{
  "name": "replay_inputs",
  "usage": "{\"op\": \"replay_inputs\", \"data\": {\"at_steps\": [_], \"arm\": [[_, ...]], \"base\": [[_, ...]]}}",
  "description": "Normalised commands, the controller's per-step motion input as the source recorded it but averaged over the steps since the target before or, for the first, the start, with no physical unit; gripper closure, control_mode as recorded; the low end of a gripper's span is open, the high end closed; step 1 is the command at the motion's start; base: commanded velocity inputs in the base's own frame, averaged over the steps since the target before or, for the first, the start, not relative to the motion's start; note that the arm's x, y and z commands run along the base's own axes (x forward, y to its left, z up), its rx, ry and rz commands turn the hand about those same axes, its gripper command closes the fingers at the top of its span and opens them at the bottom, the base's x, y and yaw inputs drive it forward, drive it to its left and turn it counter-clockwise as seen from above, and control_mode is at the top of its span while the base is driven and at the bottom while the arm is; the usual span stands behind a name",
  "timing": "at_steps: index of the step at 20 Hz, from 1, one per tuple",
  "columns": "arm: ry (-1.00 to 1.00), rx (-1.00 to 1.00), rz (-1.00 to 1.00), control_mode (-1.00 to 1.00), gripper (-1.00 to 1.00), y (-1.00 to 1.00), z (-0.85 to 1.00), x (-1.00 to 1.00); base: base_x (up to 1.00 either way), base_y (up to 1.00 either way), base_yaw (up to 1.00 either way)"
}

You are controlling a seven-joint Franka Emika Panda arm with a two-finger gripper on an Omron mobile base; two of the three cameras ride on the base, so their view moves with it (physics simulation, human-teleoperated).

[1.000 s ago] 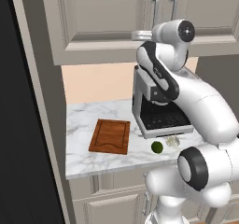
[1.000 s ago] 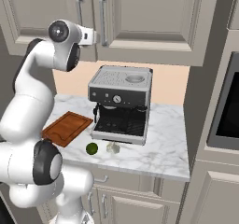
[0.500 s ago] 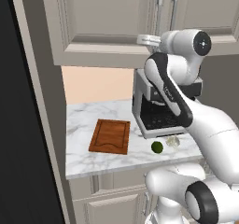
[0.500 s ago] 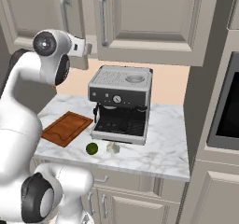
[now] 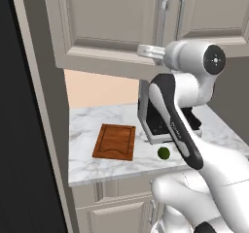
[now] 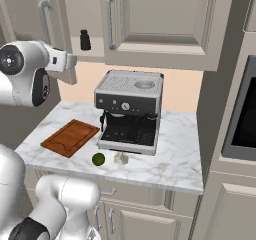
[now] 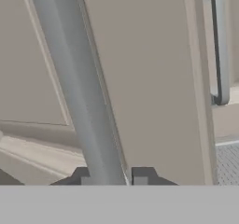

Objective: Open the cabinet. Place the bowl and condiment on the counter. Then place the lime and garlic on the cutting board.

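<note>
Marble counter [image 6: 170, 159], cabinet [image 5: 109, 28] ajar — gripper [image 7: 110, 176] clamping handle [image 7: 77, 85], top cropped

Soft, even rendered light, no glare; faint shadows sit under the cabinet [image 5: 112, 28]. The hand view looks blurred and blocky up close.

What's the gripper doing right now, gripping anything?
Gripper: closed on the cabinet door's silver bar handle.
</note>
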Motion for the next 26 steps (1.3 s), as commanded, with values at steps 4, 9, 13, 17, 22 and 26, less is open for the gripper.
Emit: {"op": "replay_inputs", "data": {"at_steps": [4, 9, 13, 17, 22, 26], "arm": [[0.00, 0.00, 0.00, -1.00, 1.00, 0.24, 0.10, -0.73], [0.03, 0.00, 0.00, -1.00, -1.00, 0.34, 0.07, -0.69], [0.01, 0.04, 0.01, -1.00, -1.00, 0.14, 0.25, -0.88], [0.00, 0.15, 0.08, -1.00, -1.00, -0.14, 0.44, -1.00], [0.00, 0.21, 0.01, -1.00, -1.00, -0.65, 0.36, -1.00], [0.01, 0.29, 0.00, -1.00, -1.00, -0.95, 0.22, -0.69]], "base": [[0.00, 0.00, 0.00], [0.00, 0.00, 0.00], [0.00, 0.00, 0.00], [0.00, 0.00, 0.00], [0.00, 0.00, 0.00], [0.00, 0.00, 0.00]]}}
